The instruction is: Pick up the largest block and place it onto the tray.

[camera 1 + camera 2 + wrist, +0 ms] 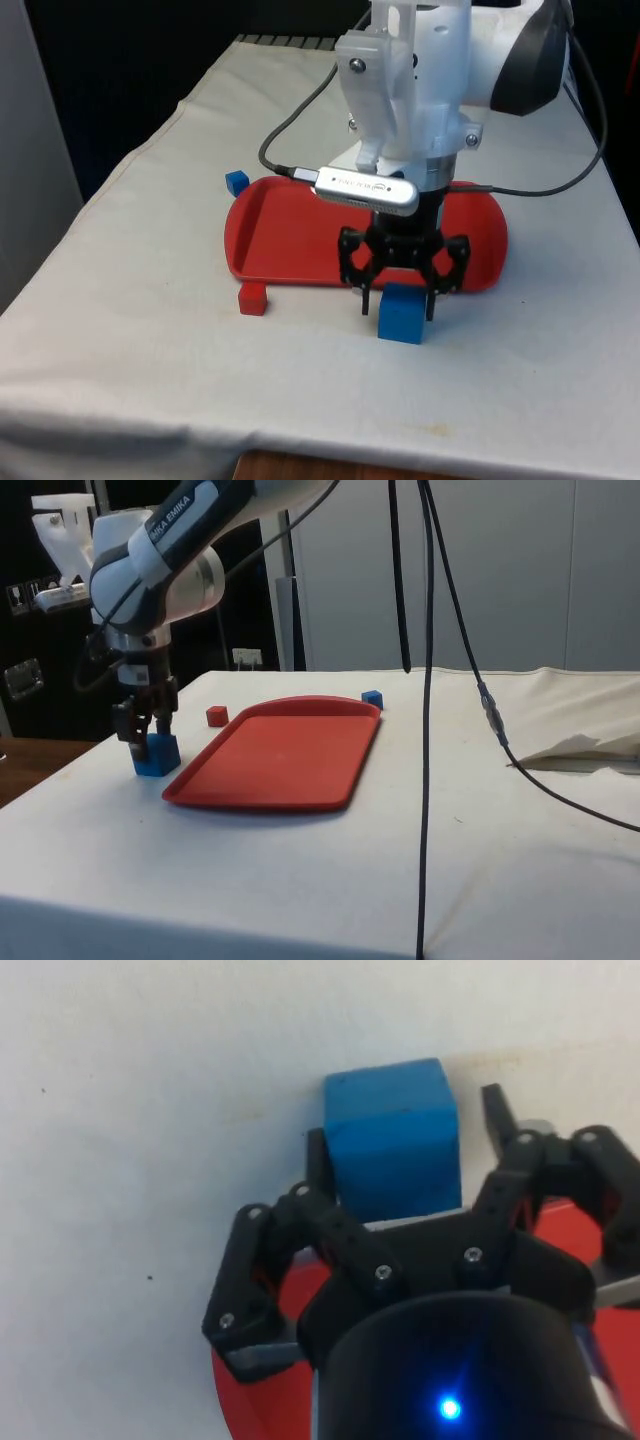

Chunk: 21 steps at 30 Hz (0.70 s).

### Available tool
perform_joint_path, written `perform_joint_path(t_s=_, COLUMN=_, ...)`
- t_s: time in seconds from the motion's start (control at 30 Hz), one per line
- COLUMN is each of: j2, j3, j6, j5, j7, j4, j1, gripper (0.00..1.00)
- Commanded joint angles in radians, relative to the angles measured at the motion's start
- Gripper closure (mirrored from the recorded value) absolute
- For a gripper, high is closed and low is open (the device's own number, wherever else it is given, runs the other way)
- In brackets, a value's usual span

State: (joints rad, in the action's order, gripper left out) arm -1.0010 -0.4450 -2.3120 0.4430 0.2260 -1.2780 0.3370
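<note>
Gripper [399, 296]: black, two-fingered, pointing straight down over the counter [150, 330], its jaws standing apart and straddling the large blue block [401, 313], one finger on each side; whether the fingers are touching the block's faces cannot be told.

Large blue block: sitting on the white cloth, just beside the near edge of the tray [290, 235], not on it.

Tray: red, oval-cornered, lying flat on the counter.

Small red block [253, 298]: resting on the cloth near the tray's corner, toward the front view's left.

Small blue block [236, 182]: sitting just beyond the tray's far corner on the same side.
</note>
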Motion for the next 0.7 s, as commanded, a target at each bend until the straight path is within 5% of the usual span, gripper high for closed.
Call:
perform_joint_path(t_s=0.0, j2=-0.008, j3=0.002, j6=0.002, j5=0.002, j7=-0.001, j4=0.011, j1=-0.004, gripper=0.56)
perform_joint_path(t_s=0.1, j2=-0.01, j3=0.002, j6=0.002, j5=0.002, j7=-0.001, j4=0.014, j1=-0.005, gripper=0.93)
perform_joint_path(t_s=0.13, j2=-0.011, j3=0.002, j6=0.001, j5=0.002, j7=-0.001, j4=0.015, j1=-0.005, gripper=0.99)
perform_joint_path(t_s=0.4, j2=-0.012, j3=0.002, j6=0.001, j5=0.002, j7=-0.002, j4=0.016, j1=-0.005, gripper=0.98)
perform_joint_path(t_s=0.67, j2=0.031, j3=-0.017, j6=0.024, j5=-0.002, j7=0.0, j4=-0.006, j1=0.011, gripper=0.98)
